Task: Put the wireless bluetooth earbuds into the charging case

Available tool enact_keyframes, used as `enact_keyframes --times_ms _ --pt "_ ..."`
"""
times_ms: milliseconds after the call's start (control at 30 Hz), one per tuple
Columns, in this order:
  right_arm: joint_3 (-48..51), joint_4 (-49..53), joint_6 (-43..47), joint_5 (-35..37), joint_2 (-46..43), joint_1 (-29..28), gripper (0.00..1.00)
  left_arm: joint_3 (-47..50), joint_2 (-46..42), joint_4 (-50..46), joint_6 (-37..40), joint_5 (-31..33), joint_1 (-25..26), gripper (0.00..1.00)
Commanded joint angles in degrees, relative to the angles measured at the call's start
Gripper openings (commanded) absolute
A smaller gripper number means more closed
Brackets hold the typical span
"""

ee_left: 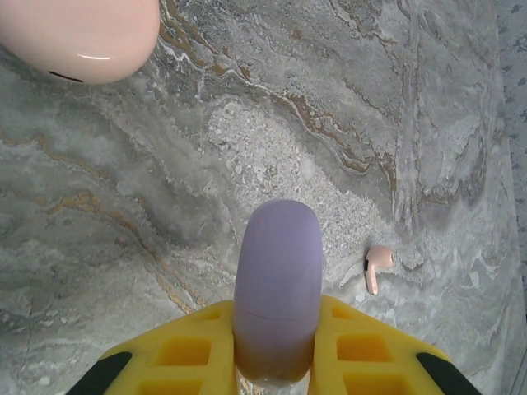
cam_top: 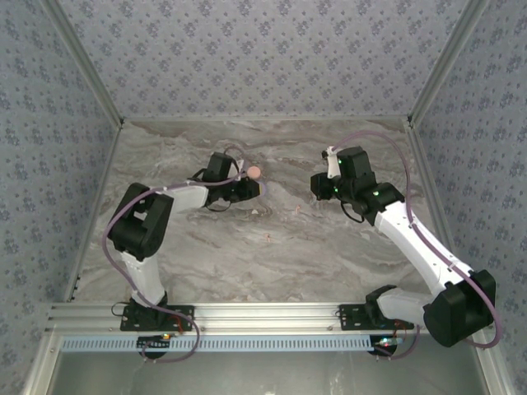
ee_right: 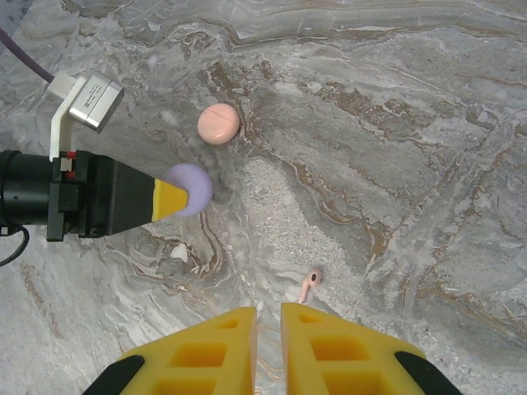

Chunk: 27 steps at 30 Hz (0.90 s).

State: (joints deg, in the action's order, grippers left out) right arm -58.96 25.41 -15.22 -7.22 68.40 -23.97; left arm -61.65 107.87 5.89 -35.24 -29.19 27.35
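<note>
**Top view, nearest edge.** An aluminium rail [cam_top: 272, 314] carries both arm bases. Beyond it spreads the marble-patterned table [cam_top: 214, 263]. On it a small pink piece [cam_top: 268, 239], too small to identify, lies apart from both arms.

**Right wrist view.** The yellow fingers [ee_right: 325, 346] of the right gripper [ee_right: 268, 317] stand nearly together, with only a thin slit between them and nothing in it. A pink earbud [ee_right: 310, 285] lies on its side on the bare table just past these fingertips, untouched.

**Left wrist view.** The left gripper [ee_left: 277, 322] is clamped on a lilac charging case [ee_left: 277, 263]. The case has its lid down and is held by its lower part, so its rounded end projects past the fingertips. The pink earbud lies to the right of this case, near it but not touching.

**Farthest from the bases.** A pink charging case [ee_right: 218, 123], its lid closed along a visible seam, rests on the table. It lies just beyond the left gripper and well apart from the earbud.
</note>
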Motion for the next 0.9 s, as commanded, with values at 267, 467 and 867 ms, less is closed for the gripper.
enact_keyframes --times_ms 267,467,867 --pt "-0.1 2.21 -0.16 0.68 -0.47 0.59 0.18 -5.37 4.14 -4.2 -0.26 -1.51 -0.55 0.18" --pt "-0.18 2.19 -0.07 0.19 -0.2 0.61 0.18 -5.85 5.04 -4.83 -0.24 -1.57 -0.57 0.18" --pt "-0.19 2.37 -0.03 -0.25 0.42 0.68 0.19 -7.6 7.5 -7.45 0.51 -1.94 0.24 0.24"
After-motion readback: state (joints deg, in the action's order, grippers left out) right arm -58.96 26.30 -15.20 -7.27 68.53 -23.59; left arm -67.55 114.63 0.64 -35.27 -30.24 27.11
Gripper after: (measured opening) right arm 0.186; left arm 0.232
